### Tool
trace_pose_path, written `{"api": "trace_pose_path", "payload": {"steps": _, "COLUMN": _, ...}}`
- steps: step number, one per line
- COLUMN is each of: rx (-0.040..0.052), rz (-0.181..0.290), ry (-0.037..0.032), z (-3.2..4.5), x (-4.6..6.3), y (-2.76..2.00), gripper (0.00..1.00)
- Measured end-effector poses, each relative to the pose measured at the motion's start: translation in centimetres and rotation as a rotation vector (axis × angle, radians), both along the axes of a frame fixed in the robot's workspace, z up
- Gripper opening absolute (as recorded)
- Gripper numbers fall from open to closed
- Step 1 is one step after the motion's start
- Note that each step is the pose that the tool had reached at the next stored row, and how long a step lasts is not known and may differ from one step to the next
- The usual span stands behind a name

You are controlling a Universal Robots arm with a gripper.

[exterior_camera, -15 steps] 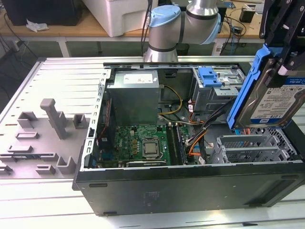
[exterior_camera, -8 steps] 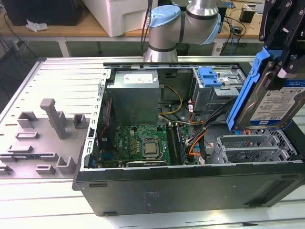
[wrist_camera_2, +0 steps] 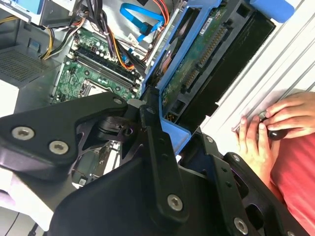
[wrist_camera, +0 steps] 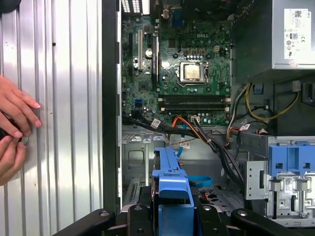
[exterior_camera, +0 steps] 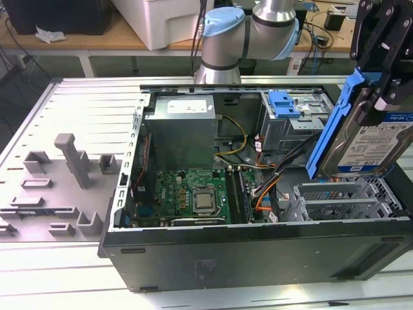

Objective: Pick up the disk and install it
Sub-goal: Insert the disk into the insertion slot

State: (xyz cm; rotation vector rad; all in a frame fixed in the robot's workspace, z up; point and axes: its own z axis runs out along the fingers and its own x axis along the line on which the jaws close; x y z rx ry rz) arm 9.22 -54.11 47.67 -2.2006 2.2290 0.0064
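One hard disk (exterior_camera: 373,139) in its blue carrier rail hung clamped in the jaws, which were closed tight on the carrier's edges, above the open computer case (exterior_camera: 258,258). It stood steeply tilted, almost on edge, over the case's corner at the exterior view's right, with its blue-and-white label toward that camera, apart from the grey drive cage (exterior_camera: 342,200) inside the case below it. In the second wrist view the disk's green circuit-board underside (wrist_camera_2: 197,64) showed past the black finger linkages, and in the first wrist view the carrier's blue end (wrist_camera: 172,182) pointed into the case. Within the case lay the green motherboard (exterior_camera: 193,194), the grey power supply (exterior_camera: 181,129) and a blue drive-bay latch (exterior_camera: 284,103). Just outside the case wall, a person's hands (wrist_camera: 15,128) rested together on the ribbed metal bench (exterior_camera: 64,278). Right beside the case, grey fixture blocks (exterior_camera: 71,161) stood on the bench.
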Motion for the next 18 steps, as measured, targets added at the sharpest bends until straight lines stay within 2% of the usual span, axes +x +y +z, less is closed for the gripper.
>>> {"api": "trace_pose_path", "payload": {"steps": 18, "rx": 0.0021, "rz": -0.003, "ry": -0.0013, "z": -0.84, "x": 0.00, "y": -0.16, "gripper": 0.37}}
